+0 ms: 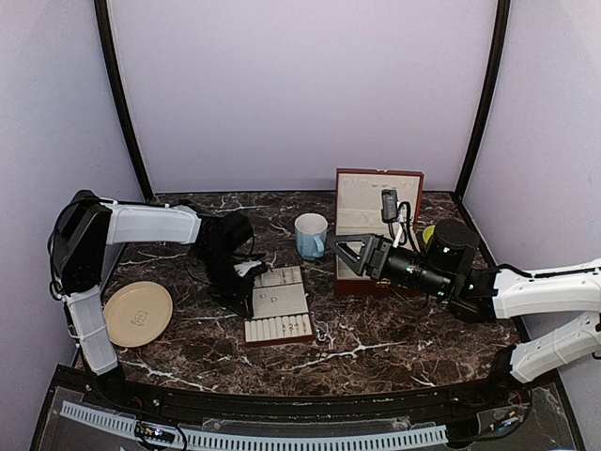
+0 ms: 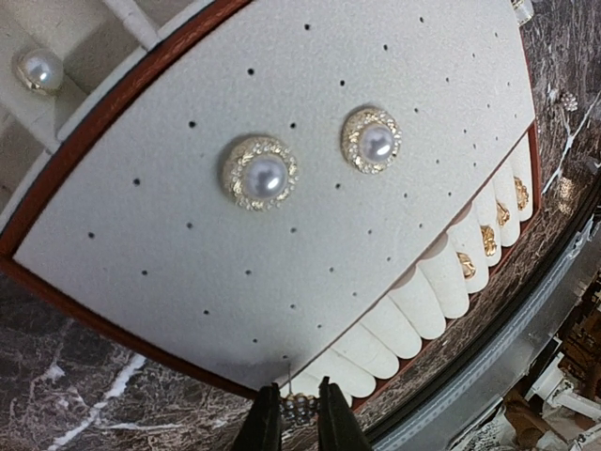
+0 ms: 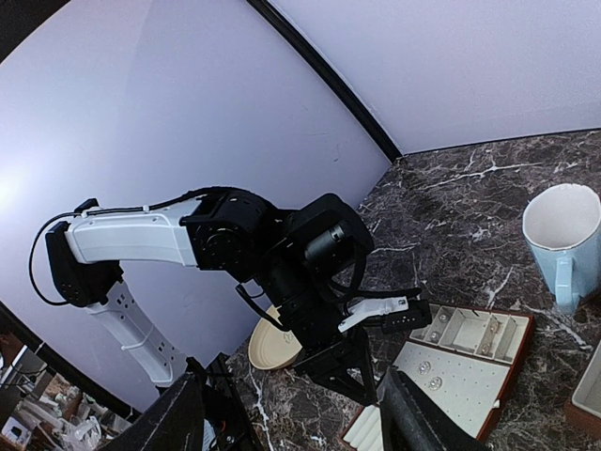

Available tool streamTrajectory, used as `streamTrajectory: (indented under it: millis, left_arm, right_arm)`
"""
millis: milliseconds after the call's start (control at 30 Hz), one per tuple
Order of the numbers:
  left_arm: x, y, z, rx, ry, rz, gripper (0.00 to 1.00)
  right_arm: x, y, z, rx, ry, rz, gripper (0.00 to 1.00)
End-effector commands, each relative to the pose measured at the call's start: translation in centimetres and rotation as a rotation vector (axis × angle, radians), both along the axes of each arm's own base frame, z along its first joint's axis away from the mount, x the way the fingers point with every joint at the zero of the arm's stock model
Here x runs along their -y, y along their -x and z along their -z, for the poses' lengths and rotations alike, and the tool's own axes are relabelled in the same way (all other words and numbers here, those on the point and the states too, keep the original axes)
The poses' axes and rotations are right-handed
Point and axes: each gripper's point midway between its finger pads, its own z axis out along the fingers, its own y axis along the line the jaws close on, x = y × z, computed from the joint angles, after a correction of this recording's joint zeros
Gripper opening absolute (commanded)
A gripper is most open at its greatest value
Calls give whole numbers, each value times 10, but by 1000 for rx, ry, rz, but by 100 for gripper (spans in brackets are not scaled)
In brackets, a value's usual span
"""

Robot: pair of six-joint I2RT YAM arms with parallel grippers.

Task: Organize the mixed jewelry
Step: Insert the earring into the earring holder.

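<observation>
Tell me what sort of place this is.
Probably a robot test booth, not a home: plain lilac walls enclose a marble-look table, two arms are bolted at its near edge, and a jewelry tray is staged with pearl studs.

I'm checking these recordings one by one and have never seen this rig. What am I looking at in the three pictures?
Two robot arms stand on a marble table. The top picture comes from a fixed camera above and behind them. The other two come from cameras on the wrists.

The left gripper is low at the edge of a cream jewelry tray. Its fingers pinch a small beaded piece. Two pearl studs sit on the tray's pad, and gold rings sit in a few of its slots.

The right gripper hangs open in the air, holding nothing, in front of an open box. A blue mug and a tan plate also stand there.
</observation>
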Motion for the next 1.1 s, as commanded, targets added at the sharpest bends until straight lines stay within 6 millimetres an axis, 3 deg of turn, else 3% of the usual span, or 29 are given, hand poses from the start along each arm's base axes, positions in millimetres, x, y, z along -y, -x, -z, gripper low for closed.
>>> streamTrajectory:
  millis: [0,1067]
  left_arm:
    - [-2,1,1,-7,2,9,12]
    - [-7,-8,4,42,-33,15,12]
  right_arm:
    - [1,-3,-6,9,-29,11,64]
    - [1,-3,-5,5,-28,11,64]
